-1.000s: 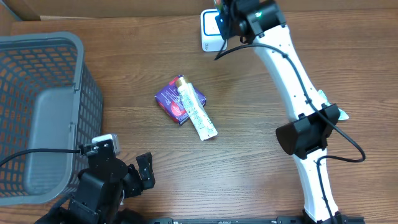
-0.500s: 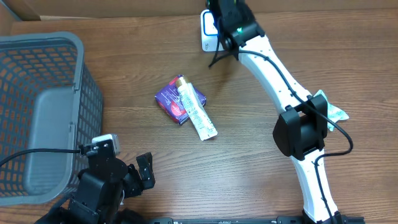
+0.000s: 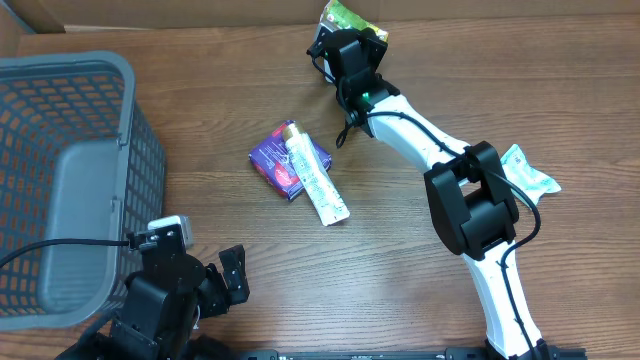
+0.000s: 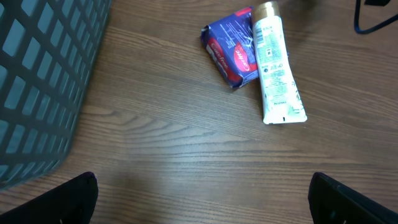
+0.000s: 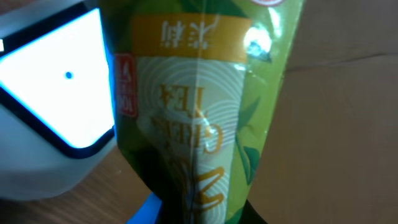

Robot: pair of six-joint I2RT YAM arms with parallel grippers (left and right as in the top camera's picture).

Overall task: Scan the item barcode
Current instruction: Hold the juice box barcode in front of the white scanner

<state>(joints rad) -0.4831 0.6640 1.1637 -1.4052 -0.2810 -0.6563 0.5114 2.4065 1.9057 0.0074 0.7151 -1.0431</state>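
The item is a green tea packet (image 5: 199, 106), filling the middle of the right wrist view, and my right gripper (image 5: 205, 214) is shut on its lower end. Just left of the packet stands the white barcode scanner (image 5: 50, 93) with its window lit. From overhead the packet (image 3: 352, 18) sticks up at the table's far edge above the right gripper (image 3: 345, 50), and the arm hides the scanner. My left gripper (image 4: 202, 205) hangs open over bare wood near the front left, nothing between its fingertips (image 4: 81, 196).
A purple packet (image 3: 278, 160) and a white tube (image 3: 316, 182) lie together mid-table. A grey basket (image 3: 60, 180) fills the left side. A pale teal packet (image 3: 528, 172) lies at the right beside the right arm. Brown cardboard (image 5: 336, 124) stands behind the scanner.
The right wrist has come down and turned over the scanner. The green packet now shows at the far edge and the scanner is covered from above. The left arm has not moved.
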